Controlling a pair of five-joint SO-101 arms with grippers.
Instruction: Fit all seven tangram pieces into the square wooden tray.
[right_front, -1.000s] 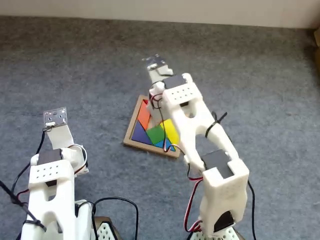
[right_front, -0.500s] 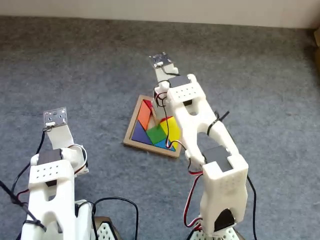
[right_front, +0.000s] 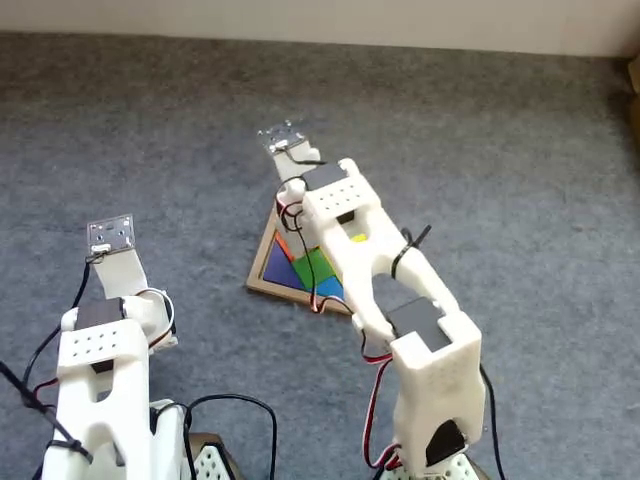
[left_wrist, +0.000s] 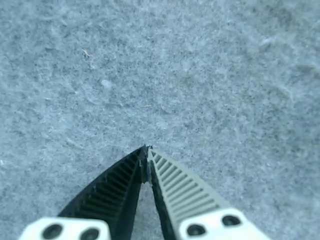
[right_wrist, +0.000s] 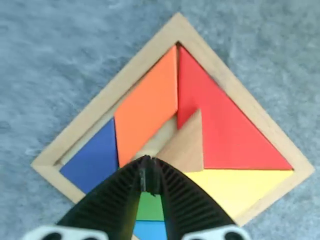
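Right wrist view: square wooden tray (right_wrist: 130, 64) on carpet (right_wrist: 55, 55), six coloured pieces (right_wrist: 225, 130) seated. Wood-coloured triangle, loose over middle gap (right_wrist: 186, 146), is the one piece left. Right gripper (right_wrist: 148, 181) jaws pressed together, empty, above tray. Left gripper (left_wrist: 146, 161) likewise, over carpet well apart.

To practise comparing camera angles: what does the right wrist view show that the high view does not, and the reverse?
Right wrist view: the right gripper, fingers shut, over the tray, and the whole red triangle. High view: the left arm, standing on the carpet away from the tray. Both: the tray with its blue piece and green piece.
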